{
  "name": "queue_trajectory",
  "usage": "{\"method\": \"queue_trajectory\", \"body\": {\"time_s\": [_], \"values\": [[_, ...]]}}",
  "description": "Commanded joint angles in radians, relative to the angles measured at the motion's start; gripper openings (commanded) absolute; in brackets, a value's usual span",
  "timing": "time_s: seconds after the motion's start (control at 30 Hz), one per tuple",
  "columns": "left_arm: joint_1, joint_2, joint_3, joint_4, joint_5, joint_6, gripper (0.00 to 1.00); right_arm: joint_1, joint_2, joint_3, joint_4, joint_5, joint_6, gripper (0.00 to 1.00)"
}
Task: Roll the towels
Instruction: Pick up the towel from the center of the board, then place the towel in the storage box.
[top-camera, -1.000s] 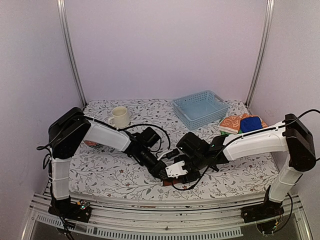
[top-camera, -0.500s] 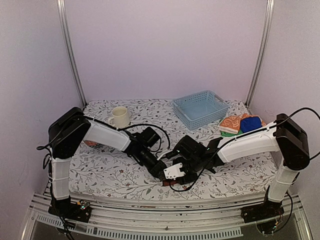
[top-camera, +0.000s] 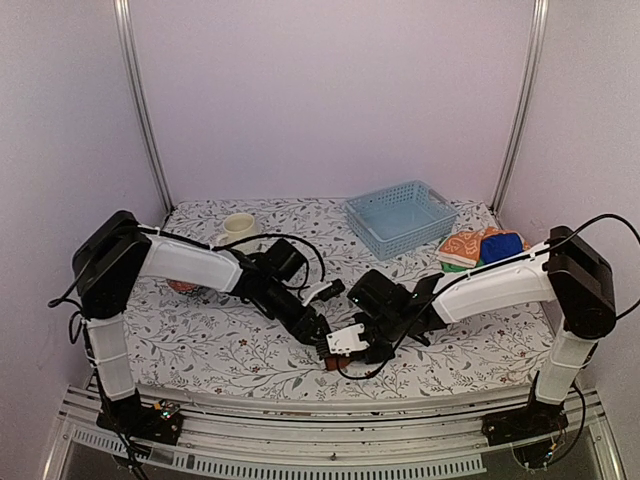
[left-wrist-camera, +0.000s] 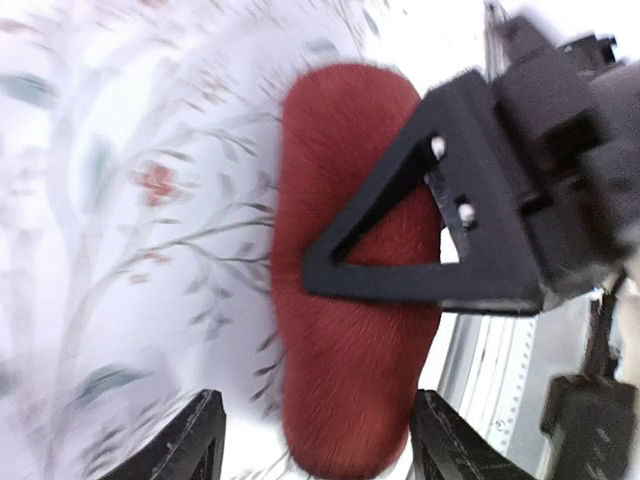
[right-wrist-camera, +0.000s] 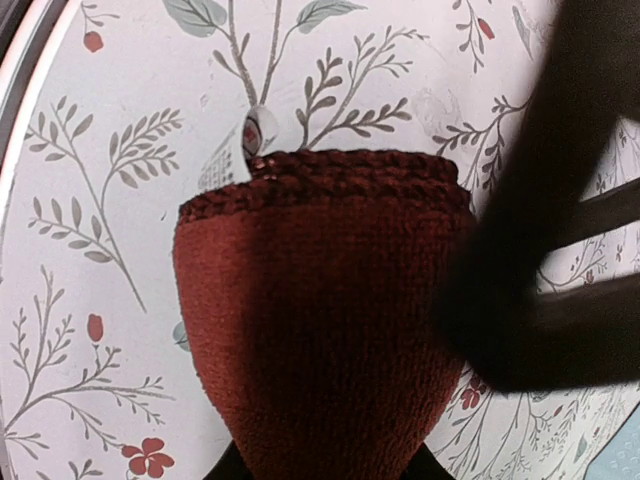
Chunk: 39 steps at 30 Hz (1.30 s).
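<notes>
Both fingers (left-wrist-camera: 205, 440) of my left gripper (left-wrist-camera: 318, 405) stand apart at the bottom of the left wrist view, released. The rolled rust-brown towel (left-wrist-camera: 350, 140) lies between them, with a gap showing on its left side. My right gripper (top-camera: 340, 350) is clamped on that same roll: one black finger crosses over it, and in the right wrist view the cloth narrows toward the bottom edge. From overhead I see both grippers meeting low in the centre of the frame, on the flowered table (top-camera: 200, 340). At centre right lie the orange towel (top-camera: 460, 245) and the blue towel (top-camera: 502, 246), touching. Above them sits the pale blue basket (top-camera: 400, 215). A mug (top-camera: 240, 228) stands at upper left.
</notes>
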<state>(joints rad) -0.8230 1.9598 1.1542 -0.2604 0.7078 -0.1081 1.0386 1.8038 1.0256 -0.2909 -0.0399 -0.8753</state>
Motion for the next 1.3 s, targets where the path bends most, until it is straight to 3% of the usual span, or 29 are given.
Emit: {"method": "queue_trajectory", "body": {"time_s": [0.0, 0.27, 0.57, 0.97, 1.27], "values": [[0.092, -0.173, -0.030, -0.037, -0.179, -0.018, 0.65, -0.056, -0.025, 0.020, -0.210, -0.073, 0.035, 0.11], [0.196, -0.398, -0.021, -0.104, -0.396, 0.019, 0.65, -0.180, -0.051, 0.166, -0.318, -0.154, 0.083, 0.09], [0.241, -0.457, -0.051, -0.095, -0.459, 0.062, 0.65, -0.334, 0.041, 0.451, -0.388, -0.164, 0.134, 0.07], [0.256, -0.466, -0.103, -0.045, -0.430, 0.078, 0.64, -0.537, 0.342, 0.960, -0.350, 0.052, 0.340, 0.07], [0.259, -0.449, -0.102, -0.042, -0.406, 0.086, 0.64, -0.621, 0.627, 1.317, -0.353, 0.063, 0.479, 0.04]]}}
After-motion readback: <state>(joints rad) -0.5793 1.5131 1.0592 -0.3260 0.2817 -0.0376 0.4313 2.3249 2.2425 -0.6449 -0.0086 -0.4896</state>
